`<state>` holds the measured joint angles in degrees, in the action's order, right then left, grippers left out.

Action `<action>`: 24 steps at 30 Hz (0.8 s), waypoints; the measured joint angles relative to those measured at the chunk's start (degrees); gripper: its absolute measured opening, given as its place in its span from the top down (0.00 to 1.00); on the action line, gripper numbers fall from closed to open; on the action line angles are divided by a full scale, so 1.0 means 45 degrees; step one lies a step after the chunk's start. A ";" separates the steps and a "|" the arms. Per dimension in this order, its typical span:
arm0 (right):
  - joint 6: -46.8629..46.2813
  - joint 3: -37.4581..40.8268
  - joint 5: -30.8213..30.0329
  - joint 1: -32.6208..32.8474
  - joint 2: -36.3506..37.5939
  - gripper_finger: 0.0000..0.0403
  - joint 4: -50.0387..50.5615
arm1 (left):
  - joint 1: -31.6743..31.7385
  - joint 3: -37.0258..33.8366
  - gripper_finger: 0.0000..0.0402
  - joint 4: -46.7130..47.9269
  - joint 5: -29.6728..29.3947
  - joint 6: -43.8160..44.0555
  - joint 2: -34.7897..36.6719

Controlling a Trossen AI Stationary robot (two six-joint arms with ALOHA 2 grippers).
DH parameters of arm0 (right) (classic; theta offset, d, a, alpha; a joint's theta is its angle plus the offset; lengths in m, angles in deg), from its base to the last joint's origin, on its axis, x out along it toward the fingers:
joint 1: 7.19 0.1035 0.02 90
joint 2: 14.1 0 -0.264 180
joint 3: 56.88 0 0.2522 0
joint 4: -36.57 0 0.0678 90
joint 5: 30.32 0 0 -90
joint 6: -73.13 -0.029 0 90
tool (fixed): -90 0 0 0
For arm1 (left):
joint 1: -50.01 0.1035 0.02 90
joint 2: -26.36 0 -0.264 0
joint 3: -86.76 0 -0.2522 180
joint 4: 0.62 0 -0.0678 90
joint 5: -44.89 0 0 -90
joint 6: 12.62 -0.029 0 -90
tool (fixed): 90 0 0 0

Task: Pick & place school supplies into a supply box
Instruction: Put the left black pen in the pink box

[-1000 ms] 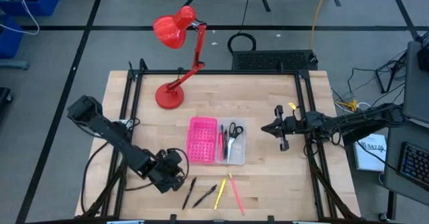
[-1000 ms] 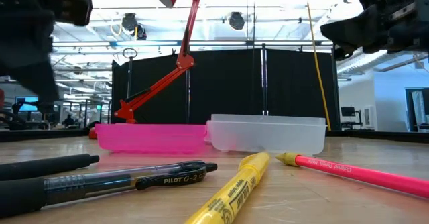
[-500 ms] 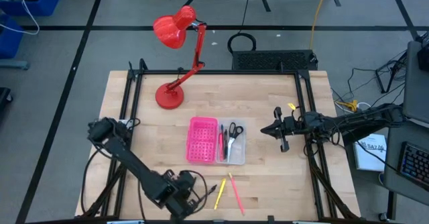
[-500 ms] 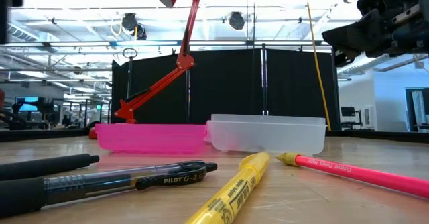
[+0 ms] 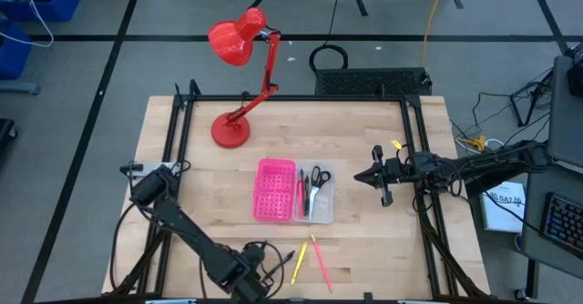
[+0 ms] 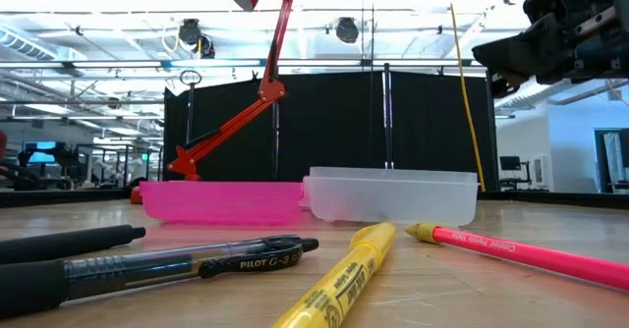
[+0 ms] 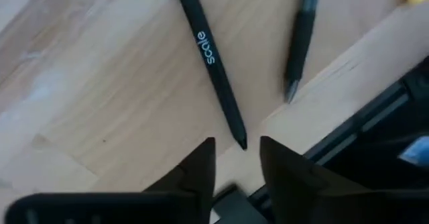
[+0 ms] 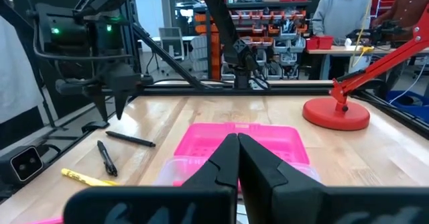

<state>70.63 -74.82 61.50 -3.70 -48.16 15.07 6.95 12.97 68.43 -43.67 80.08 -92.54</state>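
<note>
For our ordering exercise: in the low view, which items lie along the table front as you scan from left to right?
Black pen → Pilot pen → yellow highlighter → pink pencil.

Supply box (image 5: pixel 293 191) at table (image 5: pixel 364 140) centre, scissors (image 5: pixel 315 178) inside; pens (image 5: pixel 307 257) near front edge; lamp (image 5: pixel 239 76) behind

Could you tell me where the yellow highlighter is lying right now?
In the high view the yellow highlighter lies on the table near its front edge, just below the supply box, with the pink pencil to its right.
</note>
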 joint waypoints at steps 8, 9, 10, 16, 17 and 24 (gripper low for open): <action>0.0029 0.0000 -0.0043 0.0000 -0.0004 1.00 -0.0112 | 0.0291 0.0000 0.55 0.0027 -0.0635 0.0774 -0.0022; 0.0029 0.0000 -0.0044 0.0000 0.0000 1.00 -0.0112 | 0.0339 0.0005 0.55 0.0016 -0.0631 0.0765 -0.0090; 0.0029 0.0000 -0.0046 0.0000 0.0000 1.00 -0.0115 | 0.0379 0.0005 0.55 0.0019 -0.0528 0.0765 -0.0144; 0.0029 0.0000 -0.0049 0.0000 -0.0026 1.00 -0.0107 | 0.0407 -0.0010 0.55 -0.0553 -0.0026 0.0197 -0.0731; 0.0029 0.0000 -0.0052 0.0000 -0.0044 1.00 -0.0104 | 0.0412 -0.0005 0.55 -0.0617 0.0143 0.0175 -0.0851; 0.0029 0.0000 -0.0053 0.0000 -0.0073 1.00 -0.0052 | 0.0550 0.0080 0.55 -0.0446 0.0963 0.0172 -0.1589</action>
<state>70.76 -74.82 61.26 -3.70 -48.49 14.83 9.42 13.33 66.42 -39.33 80.85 -99.70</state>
